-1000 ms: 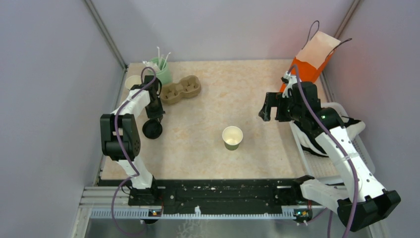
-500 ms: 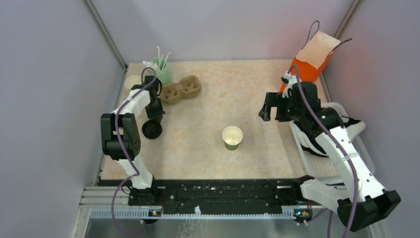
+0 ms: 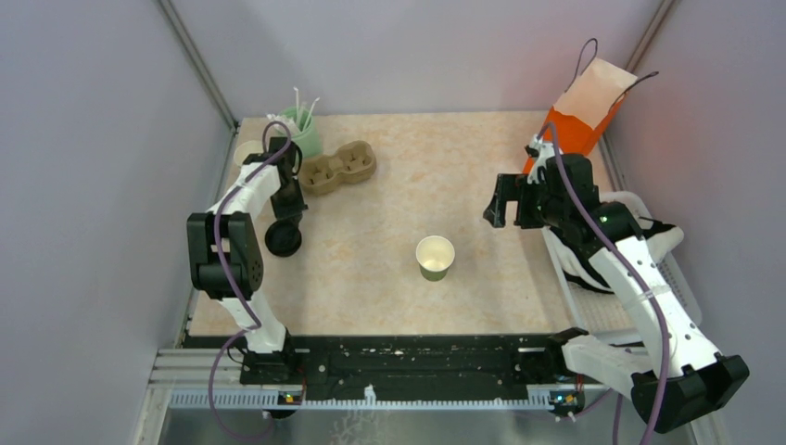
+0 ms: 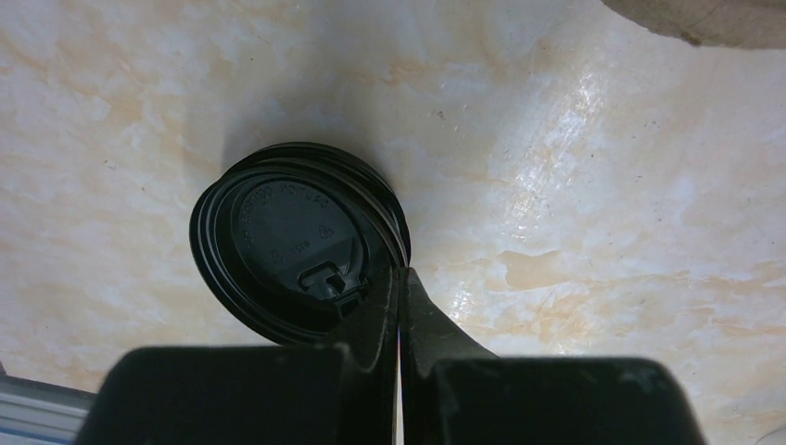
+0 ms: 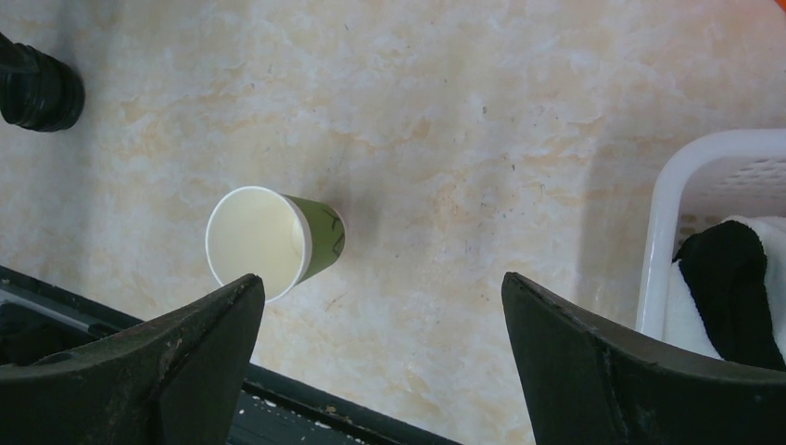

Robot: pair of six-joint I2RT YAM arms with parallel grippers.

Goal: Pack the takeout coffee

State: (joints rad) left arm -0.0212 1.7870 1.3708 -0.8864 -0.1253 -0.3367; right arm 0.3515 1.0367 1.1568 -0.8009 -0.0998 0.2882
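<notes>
Left gripper (image 3: 288, 225) pinches the black lid (image 3: 283, 241) near the table's (image 3: 417, 176) left edge. The cup (image 3: 435, 257) stands lidless mid-table, well apart from it. The right gripper (image 3: 507, 204) hovers spread.

Left wrist: both fingers (image 4: 375, 306) are clamped on the lid's rim.

Right wrist: the wide-apart fingers frame the upright cup without touching it, and a white basket (image 5: 667, 185) sits at the right.

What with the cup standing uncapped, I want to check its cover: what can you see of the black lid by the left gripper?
The black lid is round, glossy plastic, with a stepped rim, faint embossed lettering on its sunken top and a small sip tab. Top side up, it is at the left side of the table, apart from the paper cup. The left gripper pinches its rim, fingers closed. Whether it touches the table cannot be told.
</notes>
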